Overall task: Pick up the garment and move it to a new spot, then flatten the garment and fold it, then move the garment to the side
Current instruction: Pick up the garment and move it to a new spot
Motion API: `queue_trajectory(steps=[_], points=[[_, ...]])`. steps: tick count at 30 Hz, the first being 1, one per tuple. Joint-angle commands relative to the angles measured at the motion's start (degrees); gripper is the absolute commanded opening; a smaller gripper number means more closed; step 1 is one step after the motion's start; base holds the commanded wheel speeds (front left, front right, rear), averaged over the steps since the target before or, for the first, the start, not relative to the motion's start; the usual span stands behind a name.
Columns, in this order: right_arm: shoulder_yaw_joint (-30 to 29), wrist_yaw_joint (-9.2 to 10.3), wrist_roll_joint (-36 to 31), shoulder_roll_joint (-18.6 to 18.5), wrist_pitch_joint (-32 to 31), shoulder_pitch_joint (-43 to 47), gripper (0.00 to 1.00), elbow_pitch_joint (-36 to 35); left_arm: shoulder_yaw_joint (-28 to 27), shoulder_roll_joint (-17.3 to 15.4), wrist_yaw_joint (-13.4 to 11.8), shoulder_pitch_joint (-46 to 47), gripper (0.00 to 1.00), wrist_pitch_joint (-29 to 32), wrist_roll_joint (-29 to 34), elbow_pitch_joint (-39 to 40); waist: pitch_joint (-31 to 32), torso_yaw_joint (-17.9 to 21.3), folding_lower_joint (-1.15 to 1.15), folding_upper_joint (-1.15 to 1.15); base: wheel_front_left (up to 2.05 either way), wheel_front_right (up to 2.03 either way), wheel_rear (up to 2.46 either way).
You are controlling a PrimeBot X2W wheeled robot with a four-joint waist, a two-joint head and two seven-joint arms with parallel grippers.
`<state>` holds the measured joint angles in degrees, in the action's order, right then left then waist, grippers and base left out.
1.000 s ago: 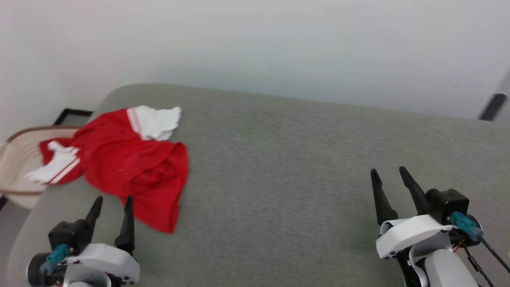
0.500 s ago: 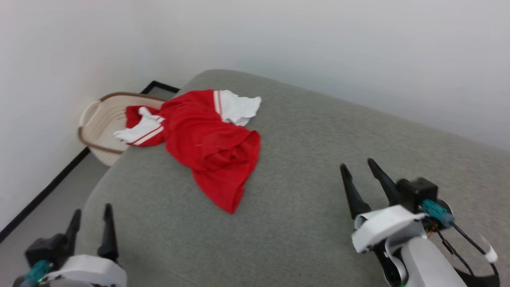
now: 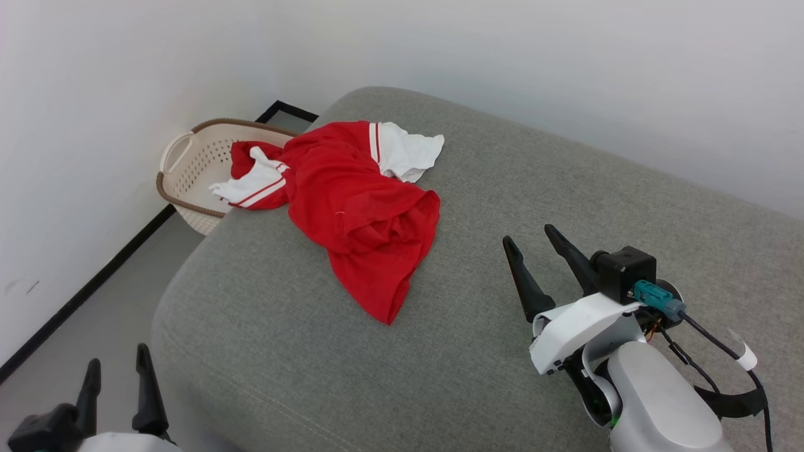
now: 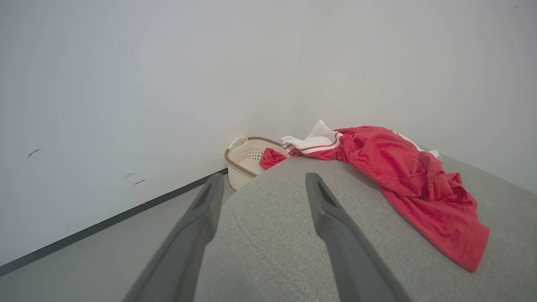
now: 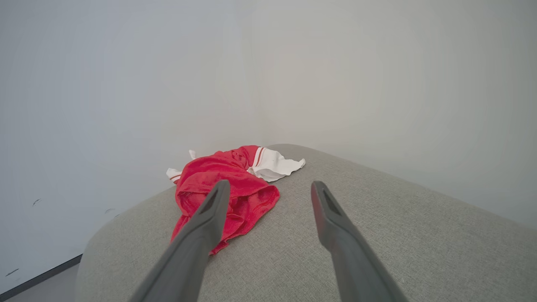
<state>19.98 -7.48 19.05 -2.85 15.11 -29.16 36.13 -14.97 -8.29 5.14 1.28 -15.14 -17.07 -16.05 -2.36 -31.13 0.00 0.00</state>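
Observation:
The garment (image 3: 361,207), a red shirt with white sleeves and striped trim, lies crumpled at the far left corner of the grey cushioned surface (image 3: 502,188); one sleeve hangs over the edge toward a basket. The same garment (image 4: 402,176) (image 5: 228,188) appears in both wrist views. My left gripper (image 3: 116,373) is open at the lower left, off the cushion's near left corner, well short of the shirt. My right gripper (image 3: 531,242) is open above the cushion, to the right of the shirt, with nothing between its fingers.
A cream perforated laundry basket (image 3: 188,166) with a brown rim stands on the floor against the wall, beside the cushion's far left corner. White walls close off the back and left. Grey floor (image 3: 94,314) runs along the cushion's left side.
The head camera has turned left, so the shirt and cushion sit further right in the view and the basket shows fully. Both grippers stay open.

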Motion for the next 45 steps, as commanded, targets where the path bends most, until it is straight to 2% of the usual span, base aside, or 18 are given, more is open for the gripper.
queue_trajectory(steps=[1,7,15,20,28,32,37,42,45], points=[[0.1,-0.02,0.4,-0.1,0.1,-0.4,1.00,0.2,-0.3,0.1,0.4,-0.3,1.00,0.0,0.4,0.2,0.1,0.1,0.00,0.00,-0.01,-0.01,-0.01],[-1.5,-0.02,-0.6,-0.1,0.1,0.6,1.00,0.0,0.8,-0.2,1.1,1.2,1.00,0.0,1.3,-0.5,0.3,0.4,0.00,0.00,0.00,0.00,0.00],[-7.5,-0.02,-4.1,-0.1,0.1,6.8,1.00,-4.7,10.0,-3.7,2.3,10.3,1.00,1.7,2.0,-5.6,0.8,2.1,0.00,0.00,0.00,0.00,0.00],[-5.6,-0.02,-5.3,-0.1,0.1,6.4,1.00,-7.8,13.0,-7.7,2.3,20.3,1.00,2.7,-2.1,-10.4,-3.6,9.5,0.00,0.00,0.00,0.00,0.00],[-3.5,-0.02,-6.9,-0.1,0.0,1.3,1.00,-10.8,19.6,-17.5,2.3,39.0,1.00,3.2,-10.0,-22.4,-13.1,19.5,0.00,0.00,0.00,0.00,0.00],[-2.2,-0.02,-6.7,-0.1,0.1,-0.5,1.00,-12.8,24.2,-22.2,2.3,46.3,1.00,6.0,-14.5,-29.4,-16.5,23.5,0.00,0.00,0.00,0.00,0.00],[-1.3,-0.02,-6.6,0.0,0.1,-1.2,1.00,-15.2,30.2,-26.4,2.3,51.6,1.00,15.2,-21.9,-36.3,-18.8,26.5,0.00,0.00,0.00,0.00,0.00],[-0.4,-0.02,-7.3,0.0,0.0,-1.1,1.00,-17.5,34.6,-28.7,2.3,53.6,1.00,30.8,-31.6,-39.7,-20.0,27.8,0.00,0.00,0.00,0.00,0.00],[0.4,-0.02,-7.3,0.0,-0.5,-1.4,1.00,-19.0,34.6,-30.1,2.3,53.8,1.00,39.9,-37.8,-42.3,-20.7,28.6,0.00,0.00,0.00,0.00,0.00]])
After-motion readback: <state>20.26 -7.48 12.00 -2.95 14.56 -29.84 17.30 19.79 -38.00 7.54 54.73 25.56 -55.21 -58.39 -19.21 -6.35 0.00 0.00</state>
